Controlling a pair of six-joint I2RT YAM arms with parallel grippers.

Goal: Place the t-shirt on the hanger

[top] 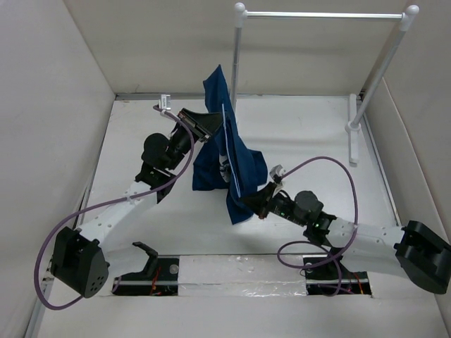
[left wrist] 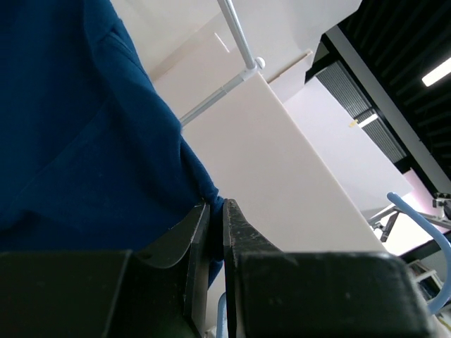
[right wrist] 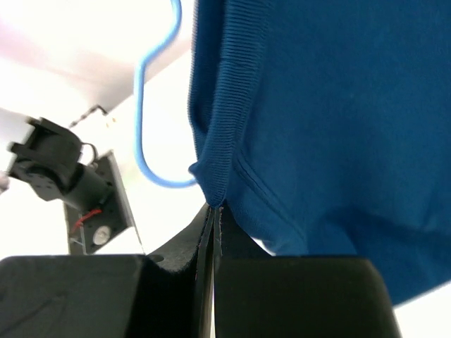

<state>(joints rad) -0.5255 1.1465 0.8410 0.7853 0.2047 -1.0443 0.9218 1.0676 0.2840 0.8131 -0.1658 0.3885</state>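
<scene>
Two arms reach in over the white surface [top: 310, 134], where a white tubular garment rail [top: 320, 15] stands at the far right. Between the arms the navy t-shirt [top: 246, 169] is held up, stretched from high on the left to lower on the right. A pale blue wire hanger [top: 232, 155] runs along the cloth, and its hook shows beside the ribbed edge in the right wrist view. The left fingers [left wrist: 190, 236] are pressed nearly together, pinching a fold of the t-shirt. The right fingers [right wrist: 187, 239] are clamped flat on its ribbed edge.
</scene>
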